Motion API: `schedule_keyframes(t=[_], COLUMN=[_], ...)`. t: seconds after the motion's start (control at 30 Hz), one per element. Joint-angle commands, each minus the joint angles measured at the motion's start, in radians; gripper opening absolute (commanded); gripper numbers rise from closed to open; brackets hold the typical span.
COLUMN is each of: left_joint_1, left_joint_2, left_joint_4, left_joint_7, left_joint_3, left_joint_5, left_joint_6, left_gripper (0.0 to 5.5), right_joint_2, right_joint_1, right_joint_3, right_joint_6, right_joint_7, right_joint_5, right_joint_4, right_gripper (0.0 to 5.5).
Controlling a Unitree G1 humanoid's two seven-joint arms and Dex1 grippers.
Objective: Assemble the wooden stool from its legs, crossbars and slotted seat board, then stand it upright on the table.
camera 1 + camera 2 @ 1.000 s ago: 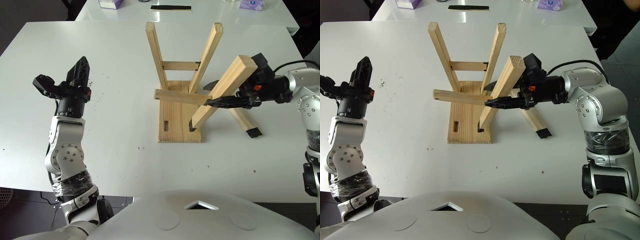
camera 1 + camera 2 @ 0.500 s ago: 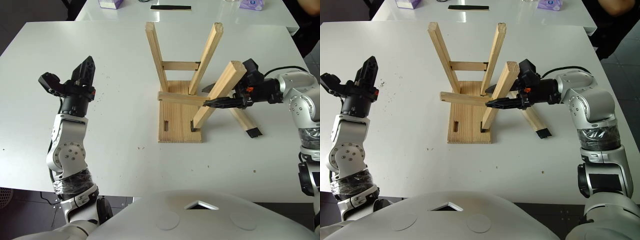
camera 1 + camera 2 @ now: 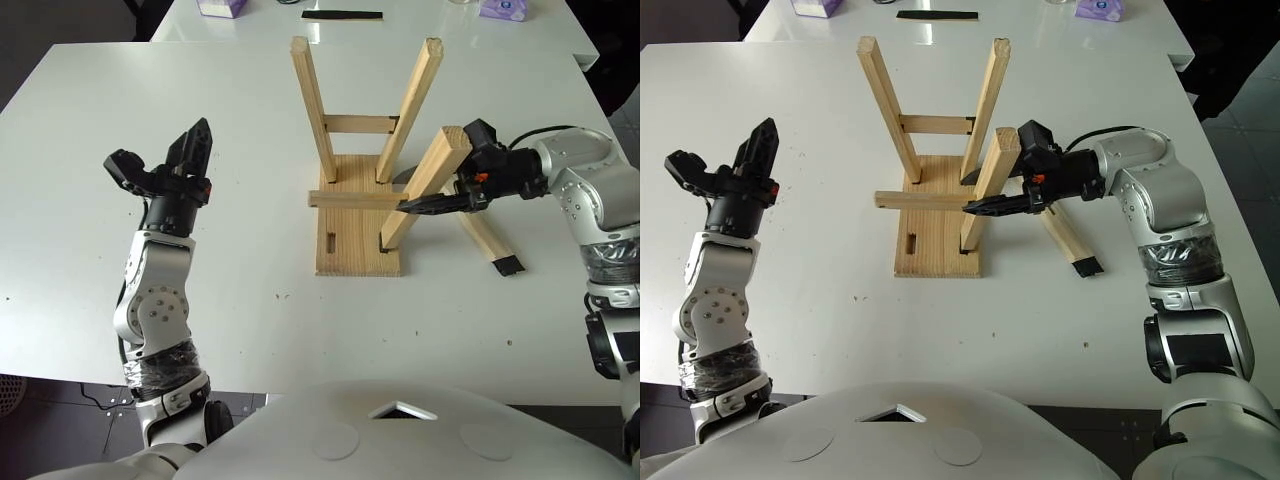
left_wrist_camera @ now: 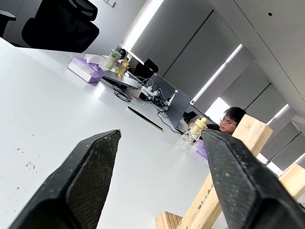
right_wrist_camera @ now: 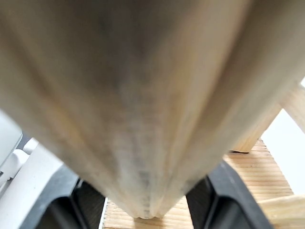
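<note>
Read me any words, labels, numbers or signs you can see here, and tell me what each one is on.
No text can be read anywhere.
On the purple packs on the far table, any print is too small to read.
The seat board and legs are bare wood, with no markings visible.

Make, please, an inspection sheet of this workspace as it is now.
Surface: white table.
Job's things: seat board flat; two legs standing on it, joined by a crossbar; third leg tilted, foot on the board; fourth leg lying on the table.
Clutter: dark specks on the table.
Claws: left claw open; right claw shut on the third leg.
Cables: black cable on the right arm.
Surroundings: second table behind, purple packs, black strip.
</note>
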Motion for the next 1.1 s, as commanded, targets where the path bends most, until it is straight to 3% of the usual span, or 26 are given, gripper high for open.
schedule_keyframes(t=[0.03,0.2,0.73,1.1], left_joint_1=[0.008,0.023,0.032,0.056], left_joint_2=[-0.019,-0.046,-0.061,-0.111], left_joint_4=[-0.016,-0.009,0.032,0.039], left_joint_7=[-0.001,-0.01,-0.023,-0.022], left_joint_3=[-0.031,-0.076,-0.101,-0.127], left_joint_5=[0.026,0.07,0.119,0.152], left_joint_6=[-0.014,-0.038,-0.056,-0.092], left_gripper=[3.16,3.16,3.16,3.16], right_joint_2=[-0.02,-0.026,-0.063,-0.065], right_joint_1=[0.04,0.091,0.246,0.213], right_joint_3=[0.061,0.131,0.197,0.223], right_joint_6=[-0.004,-0.062,0.042,0.076], right_joint_7=[-0.019,-0.055,-0.262,-0.309], right_joint_5=[-0.085,-0.164,-0.144,-0.142], right_joint_4=[0.003,0.019,-0.145,-0.13], right_gripper=[2.01,2.01,2.01,2.01])
